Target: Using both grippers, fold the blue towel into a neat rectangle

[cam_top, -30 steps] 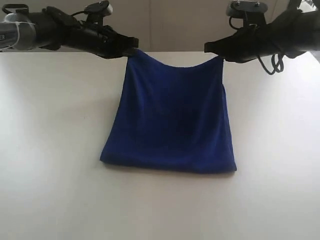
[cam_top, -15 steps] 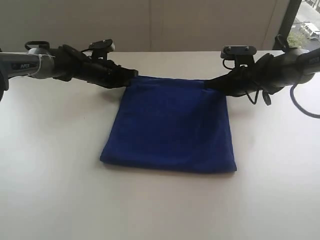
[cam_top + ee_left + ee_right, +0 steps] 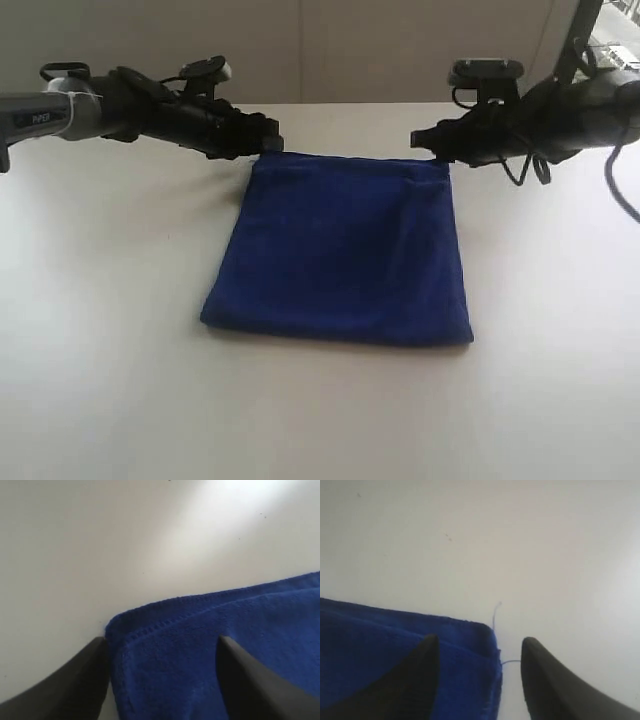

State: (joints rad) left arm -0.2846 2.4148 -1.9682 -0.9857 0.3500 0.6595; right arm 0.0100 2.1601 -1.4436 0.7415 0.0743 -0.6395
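The blue towel [image 3: 345, 245] lies flat and folded double on the white table, its edges stacked along the far side. My left gripper [image 3: 268, 146] hovers open just above the towel's far left corner [image 3: 150, 630], with its black fingers [image 3: 85, 675] apart on either side of the cloth. At the far right corner [image 3: 480, 640] my right gripper [image 3: 425, 140] also stands open, with one finger [image 3: 415, 680] over the cloth and the other over bare table. Loose threads trail from that corner. Neither gripper holds anything.
The white table [image 3: 100, 350] stretches wide on all sides of the towel. A pale wall rises behind its far edge, and a window strip [image 3: 610, 40] shows at the top right.
Both grippers carried the towel's raised far edge down onto the table, then opened and let it go. The towel went from hanging between them to lying flat.
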